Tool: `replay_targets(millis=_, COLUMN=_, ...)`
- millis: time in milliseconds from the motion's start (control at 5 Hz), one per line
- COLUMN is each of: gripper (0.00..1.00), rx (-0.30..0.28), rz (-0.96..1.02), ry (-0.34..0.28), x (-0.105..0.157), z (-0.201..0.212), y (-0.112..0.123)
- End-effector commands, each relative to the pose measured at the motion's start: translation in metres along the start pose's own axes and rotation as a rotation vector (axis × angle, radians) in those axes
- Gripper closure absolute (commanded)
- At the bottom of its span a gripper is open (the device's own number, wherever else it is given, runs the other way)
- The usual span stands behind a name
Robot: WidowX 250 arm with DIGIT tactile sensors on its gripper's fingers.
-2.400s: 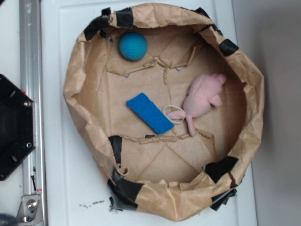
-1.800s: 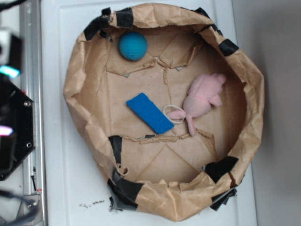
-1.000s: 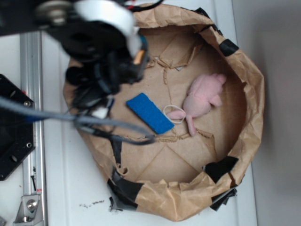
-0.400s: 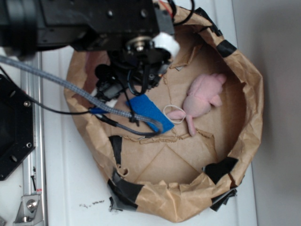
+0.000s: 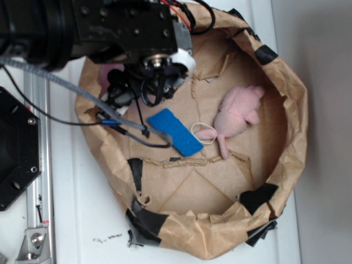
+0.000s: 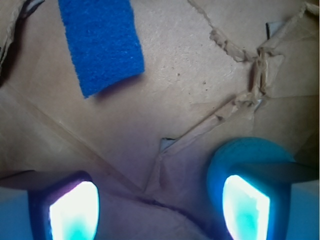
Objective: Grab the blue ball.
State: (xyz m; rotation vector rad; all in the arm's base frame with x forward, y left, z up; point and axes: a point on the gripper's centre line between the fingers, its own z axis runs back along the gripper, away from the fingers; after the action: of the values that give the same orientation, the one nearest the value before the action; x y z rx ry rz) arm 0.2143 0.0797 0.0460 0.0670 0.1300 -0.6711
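The blue ball [image 6: 237,154] shows only in the wrist view, at the lower right, partly behind my right fingertip [image 6: 247,210]. It is off to the right, not between the jaws. My gripper [image 6: 160,212] is open with only brown paper between the fingers. In the exterior view the arm and gripper [image 5: 157,74] hang over the bag's upper left and hide the ball.
A crumpled brown paper bag [image 5: 297,110] with black tape forms a walled basin. Inside lie a flat blue block [image 5: 175,132], also in the wrist view [image 6: 100,45], a pink plush [image 5: 236,115] and a white band [image 5: 202,132]. A black base [image 5: 16,148] and a metal rail [image 5: 36,181] stand at the left.
The arm came in from the left and now covers the bag's upper-left corner, hiding the ball. Since the last earlier frame it shifted slightly up and left. Block and plush have not moved.
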Motion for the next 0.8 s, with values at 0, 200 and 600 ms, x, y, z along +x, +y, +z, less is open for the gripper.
replay_targets(millis=0, gripper=0.0, rx=0.172, rz=-0.117, ry=0.104, x=-0.015, z=-0.006, y=0.008)
replay_targets(millis=200, gripper=0.0, rx=0.39, rz=-0.055, ry=0.225, x=-0.011, z=-0.004, y=0.004)
replay_targets(millis=600, gripper=0.0, rx=0.411, rz=0.029, ry=0.246, x=-0.007, z=-0.008, y=0.016)
